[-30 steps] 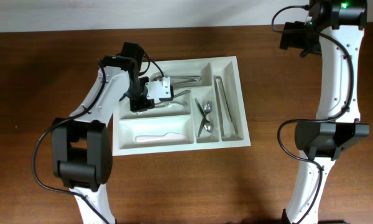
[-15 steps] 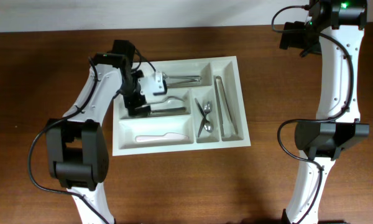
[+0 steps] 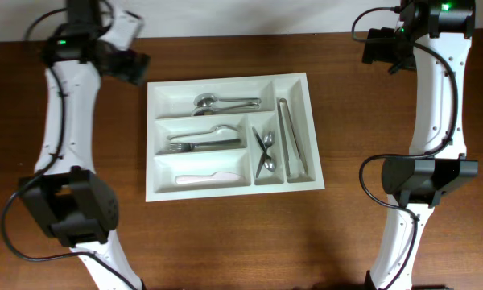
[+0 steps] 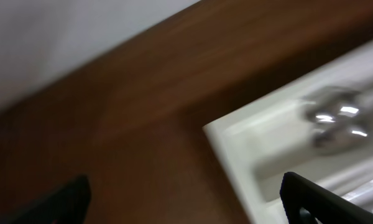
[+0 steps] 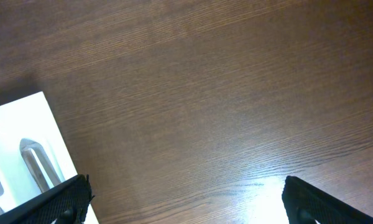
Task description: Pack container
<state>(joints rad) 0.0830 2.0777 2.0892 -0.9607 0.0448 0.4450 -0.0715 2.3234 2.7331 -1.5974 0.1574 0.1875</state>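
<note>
The white container (image 3: 309, 121) lies in the middle of the table. Its long compartments hold spoons (image 3: 225, 102), a fork with a spoon (image 3: 205, 138) and a white knife (image 3: 213, 176). The narrow ones hold two spoons (image 3: 264, 153) and tongs (image 3: 294, 145). My left gripper (image 3: 133, 64) hovers off the tray's far left corner, open and empty. In the blurred left wrist view, the left gripper (image 4: 186, 202) spans bare wood and the container corner (image 4: 236, 143). My right gripper (image 3: 378, 50) hangs open at the far right. In the right wrist view, the right gripper (image 5: 186, 199) is over wood, with the container corner (image 5: 18, 137) at the left.
Dark wooden table (image 3: 370, 234) all around the tray. A pale wall strip (image 3: 249, 16) runs along the far edge. The two arm bases stand at the near left (image 3: 68, 209) and near right (image 3: 423, 181).
My left gripper opened over the middle compartment, then drew back up and left to just off the tray's far left corner. A fork now lies in that compartment. The right arm has not moved.
</note>
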